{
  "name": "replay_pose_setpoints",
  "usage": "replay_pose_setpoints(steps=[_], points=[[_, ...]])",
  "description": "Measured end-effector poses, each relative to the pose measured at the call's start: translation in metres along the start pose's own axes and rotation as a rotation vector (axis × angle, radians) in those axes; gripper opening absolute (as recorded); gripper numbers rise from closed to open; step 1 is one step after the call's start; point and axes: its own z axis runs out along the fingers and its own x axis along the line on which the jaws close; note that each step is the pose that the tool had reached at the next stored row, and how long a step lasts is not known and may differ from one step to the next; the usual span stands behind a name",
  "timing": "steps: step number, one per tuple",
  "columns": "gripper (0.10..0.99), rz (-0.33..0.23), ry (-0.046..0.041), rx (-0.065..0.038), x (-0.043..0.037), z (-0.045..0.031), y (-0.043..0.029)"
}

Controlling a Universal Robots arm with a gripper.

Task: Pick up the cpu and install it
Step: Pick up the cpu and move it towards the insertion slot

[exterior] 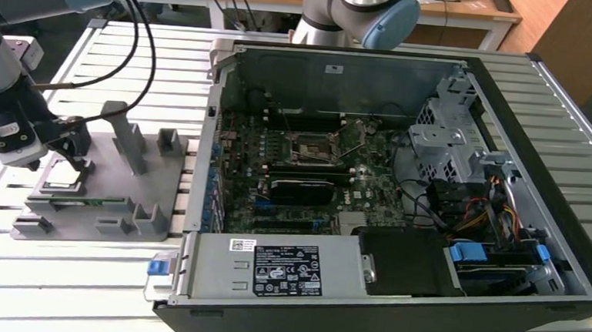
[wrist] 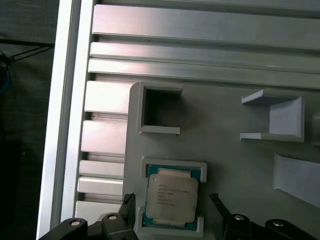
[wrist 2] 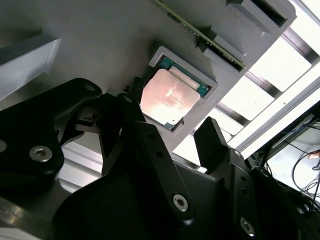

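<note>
The cpu [exterior: 63, 176] [wrist 2: 170, 97] [wrist: 171, 196], a flat square chip with a silvery top, lies in a shallow square pocket of the grey fixture plate [exterior: 118, 205] at the exterior view's left. My gripper [exterior: 65, 158] [wrist 2: 169, 112] [wrist: 172, 202] hangs just above it, open. Its black fingers [wrist 2: 131, 100] stand on either side of the pocket, apart from the chip. The motherboard's cpu socket [exterior: 312, 148] sits inside the open computer case [exterior: 544, 143], well toward the exterior view's right of my gripper.
Upright grey fixture blocks [exterior: 128, 136] stand on the plate beside the pocket, and a green memory stick [exterior: 83, 199] lies along its edge. The case walls, a drive cage [exterior: 447, 140] and loose cables [exterior: 478, 216] ring the motherboard. The base of my own arm [exterior: 362, 12] stands behind the case.
</note>
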Motion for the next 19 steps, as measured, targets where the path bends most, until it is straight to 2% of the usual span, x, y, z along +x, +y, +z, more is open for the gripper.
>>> replay_pose_setpoints(steps=[19], points=[[0.678, 0.004, -0.0003, 0.0, -0.0004, 0.0145, 0.0021]])
